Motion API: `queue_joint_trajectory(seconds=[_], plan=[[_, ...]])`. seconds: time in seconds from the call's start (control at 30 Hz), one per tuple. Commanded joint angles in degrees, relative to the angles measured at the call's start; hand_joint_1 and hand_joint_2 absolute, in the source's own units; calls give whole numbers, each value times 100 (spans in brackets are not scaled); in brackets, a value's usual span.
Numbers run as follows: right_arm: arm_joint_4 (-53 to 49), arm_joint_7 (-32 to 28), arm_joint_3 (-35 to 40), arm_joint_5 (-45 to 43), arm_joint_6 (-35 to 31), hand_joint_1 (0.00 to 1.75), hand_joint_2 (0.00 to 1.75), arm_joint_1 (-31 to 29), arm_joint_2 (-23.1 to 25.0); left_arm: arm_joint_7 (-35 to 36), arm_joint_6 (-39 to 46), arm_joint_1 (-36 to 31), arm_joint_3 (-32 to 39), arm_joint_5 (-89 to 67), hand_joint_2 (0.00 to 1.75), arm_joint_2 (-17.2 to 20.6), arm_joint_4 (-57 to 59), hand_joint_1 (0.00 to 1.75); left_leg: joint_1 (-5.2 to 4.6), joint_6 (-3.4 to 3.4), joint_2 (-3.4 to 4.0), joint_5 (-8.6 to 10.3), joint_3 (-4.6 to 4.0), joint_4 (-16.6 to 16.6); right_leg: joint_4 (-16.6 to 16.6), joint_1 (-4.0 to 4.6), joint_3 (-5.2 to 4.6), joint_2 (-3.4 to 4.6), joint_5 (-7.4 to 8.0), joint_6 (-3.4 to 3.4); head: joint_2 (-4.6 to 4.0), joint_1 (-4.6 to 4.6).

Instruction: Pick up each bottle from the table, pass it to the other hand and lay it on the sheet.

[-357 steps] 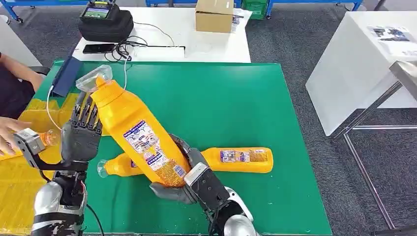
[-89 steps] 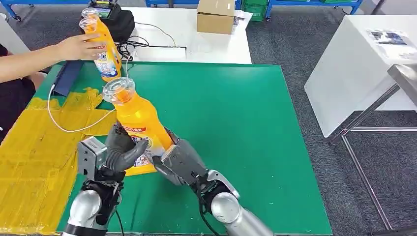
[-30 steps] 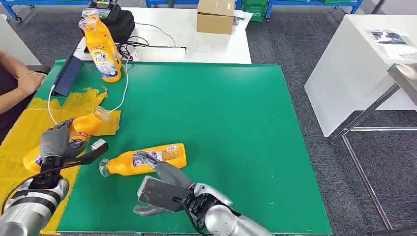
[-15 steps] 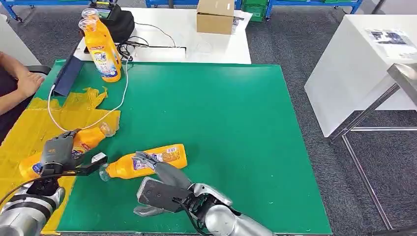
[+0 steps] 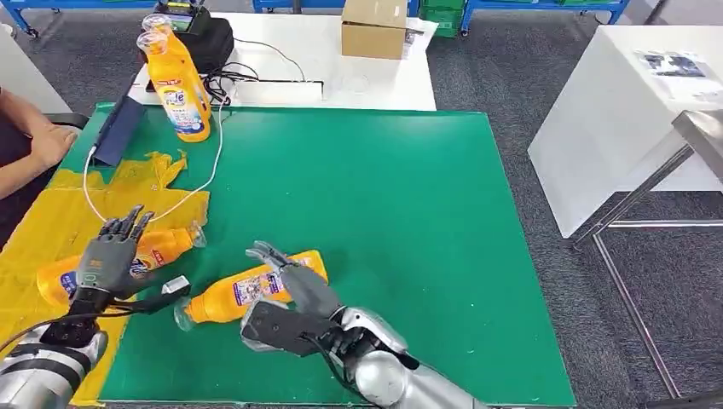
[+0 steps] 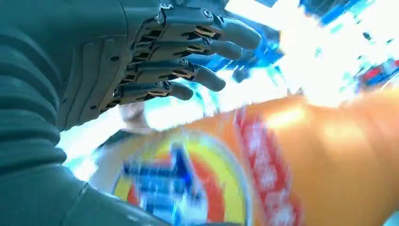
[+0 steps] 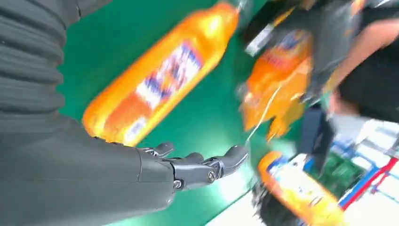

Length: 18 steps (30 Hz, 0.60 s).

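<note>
One orange bottle (image 5: 170, 244) lies on the yellow sheet (image 5: 51, 213) at the table's left. My left hand (image 5: 107, 260) hovers over its middle with fingers spread; in the left wrist view the fingers (image 6: 188, 61) stand straight, clear of the bottle (image 6: 306, 165). A second orange bottle (image 5: 230, 294) lies on the green mat (image 5: 384, 213) near the front. My right hand (image 5: 290, 294) reaches over its base end, open and not closed around it; the right wrist view shows the fingers (image 7: 202, 167) apart from this bottle (image 7: 155, 89). Two more bottles (image 5: 177, 81) stand upright at the back left.
A person's hand (image 5: 51, 141) rests by the table's left edge. A white cable (image 5: 196, 183) crosses the sheet's corner, and a dark flat device (image 5: 115, 129) lies behind it. A black bag (image 5: 200, 38) and cardboard box (image 5: 373, 25) sit on the far white table.
My left hand is still open over the bottle on the sheet. My right hand has moved forward over the other bottle, which has turned slightly.
</note>
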Motion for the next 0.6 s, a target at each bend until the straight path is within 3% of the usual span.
queue_joint_trajectory(seconds=[0.03,0.23,0.4,0.5,0.6], plan=[[1809,-113,-553,154,268,0,175,-997,93,-396,2,-460,27,5,0,-58,-145,0,0,12,-15,8,3,1,2,-1,4,-5,4,4,0,0],[1875,-42,-476,264,364,0,175,-1000,109,-357,2,-399,-4,5,0,-32,-267,0,0,6,-19,10,10,-1,3,0,8,-7,7,-14,0,-2],[3355,-286,-617,646,542,0,175,-1606,247,-451,2,-720,202,50,0,-243,-291,0,3,6,-22,15,-2,7,5,2,-3,-13,12,-13,0,-2],[3876,-366,-428,1196,507,0,175,-1808,288,-888,2,-606,1061,741,0,-567,-770,0,-1,9,-28,19,-6,4,4,-1,-9,-17,13,-10,0,0],[4329,-354,-352,1638,511,0,175,-1934,374,-2058,-249,-1200,2094,2435,0,-1275,-64,0,-1,7,-37,22,-8,4,3,0,-4,-26,10,-10,0,0]])
